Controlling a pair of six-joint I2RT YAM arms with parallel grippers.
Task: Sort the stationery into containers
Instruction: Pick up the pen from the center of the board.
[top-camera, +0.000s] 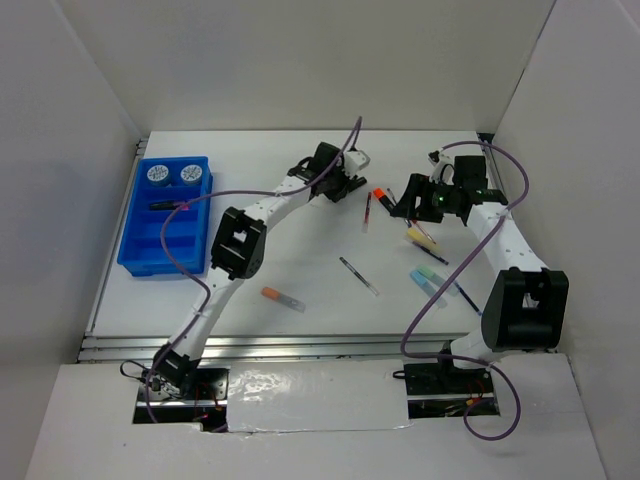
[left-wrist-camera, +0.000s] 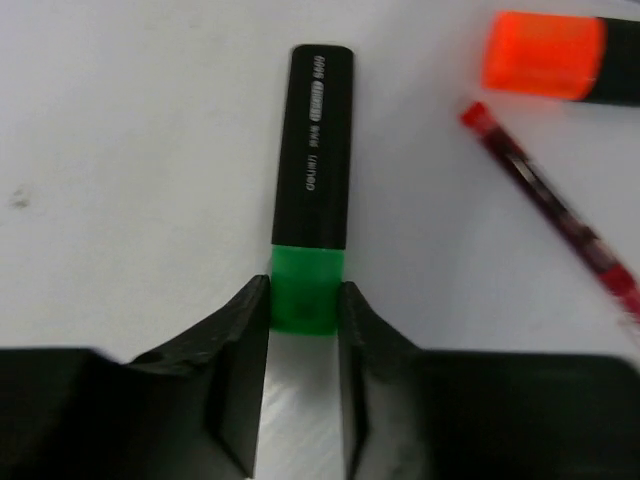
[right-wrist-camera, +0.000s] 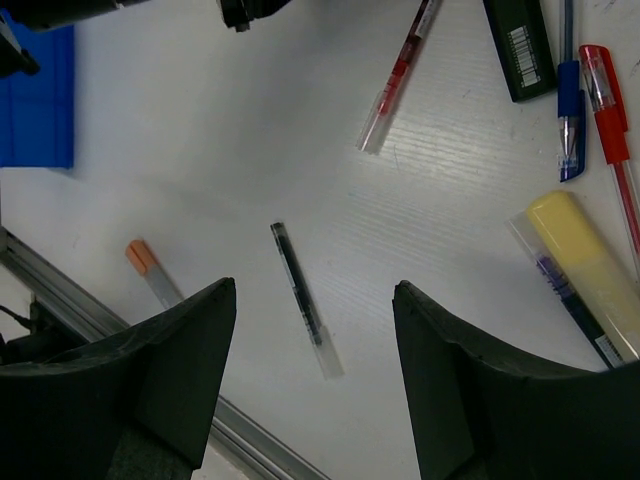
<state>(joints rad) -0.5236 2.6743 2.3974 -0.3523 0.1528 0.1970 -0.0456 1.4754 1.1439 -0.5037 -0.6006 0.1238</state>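
Note:
In the left wrist view a green highlighter (left-wrist-camera: 312, 170) with a black body lies on the white table. My left gripper (left-wrist-camera: 304, 290) is shut on its green cap, one finger pressed against each side. An orange highlighter (left-wrist-camera: 545, 55) and a red pen (left-wrist-camera: 560, 215) lie just to its right. My right gripper (right-wrist-camera: 314, 290) is open and empty above a thin black pen (right-wrist-camera: 298, 290). The blue tray (top-camera: 140, 250) stands at the far left. It holds two tape rolls (top-camera: 157, 175) and a dark pen (top-camera: 165, 204).
A yellow highlighter (top-camera: 420, 237), light blue highlighters (top-camera: 428, 277) and a blue pen (top-camera: 466, 296) lie under the right arm. An orange-capped pen (top-camera: 283, 298) lies near the front. In the right wrist view, a blue pen (right-wrist-camera: 570, 100) and a red pen (right-wrist-camera: 612, 120) lie side by side. White walls enclose the table.

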